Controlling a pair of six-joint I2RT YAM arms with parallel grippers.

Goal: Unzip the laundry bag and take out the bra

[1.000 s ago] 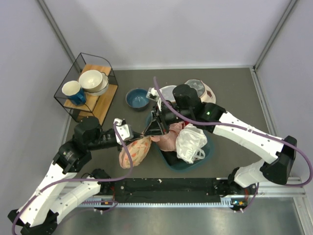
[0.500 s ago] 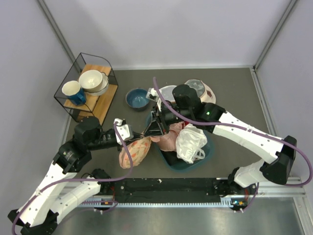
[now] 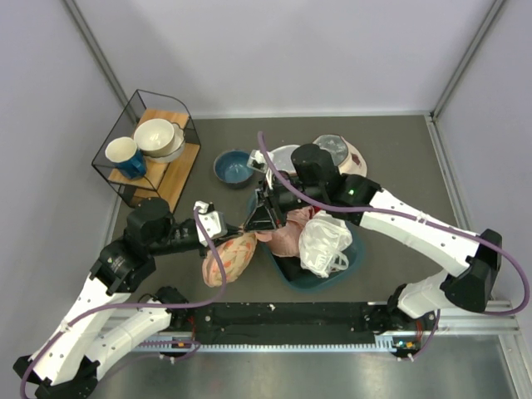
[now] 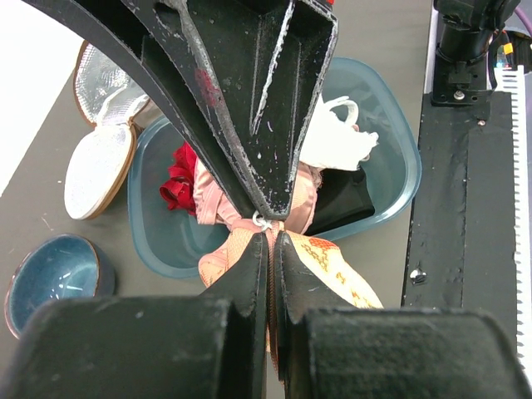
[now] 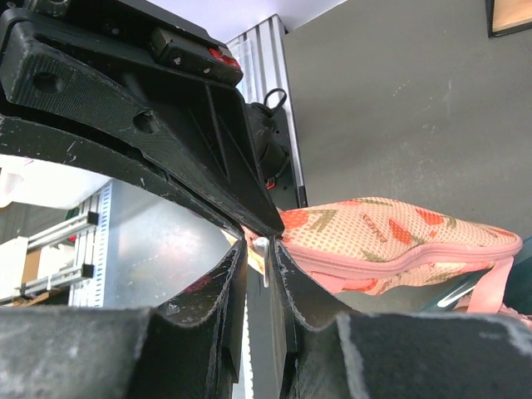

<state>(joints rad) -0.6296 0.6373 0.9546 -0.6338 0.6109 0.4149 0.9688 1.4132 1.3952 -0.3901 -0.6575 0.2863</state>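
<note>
Step in hand: unzipping, judged barely begun. The zip seam looks closed along the stretch that shows in the right wrist view.
Left pincer: the left pincer [image 4: 270, 241] has its fingers pressed together on an edge of the flat peach-pink fabric laundry bag with orange-red print [image 3: 229, 259], just beside the zip's end.
Laundry bag: held up between the two arms, over the near left rim of the basin and the grey bench [image 3: 399, 150].
Right pincer: the right pincer [image 5: 259, 248] is pinched on the small silver zip pull [image 4: 261, 221], tip to tip with the left one.
Next move: probably the right arm draws the pull along the curved seam while the left holds the fabric taut. The pull is tiny, so it could slip out.
Bra: no mustard-yellow soft fabric bra shows in any view, so it is presumably inside the bag.
Basin: the rounded teal plastic basin [image 3: 353, 262] holds a white glossy bundle [image 3: 324, 245], a pale pink lacy garment [image 3: 287, 237], a red cloth [image 4: 179, 179] and something black [image 4: 345, 204].
Bowl: the small dark blue ceramic bowl [image 3: 233, 166] looks empty.
Pouch: the beige round pouch with silver lining [image 4: 100, 158] lies open beyond the basin.
Rack: the black wire rack with a wooden shelf [image 3: 179, 170] carries a blue mug [image 3: 125, 156] and stacked cream bowls [image 3: 156, 137].
</note>
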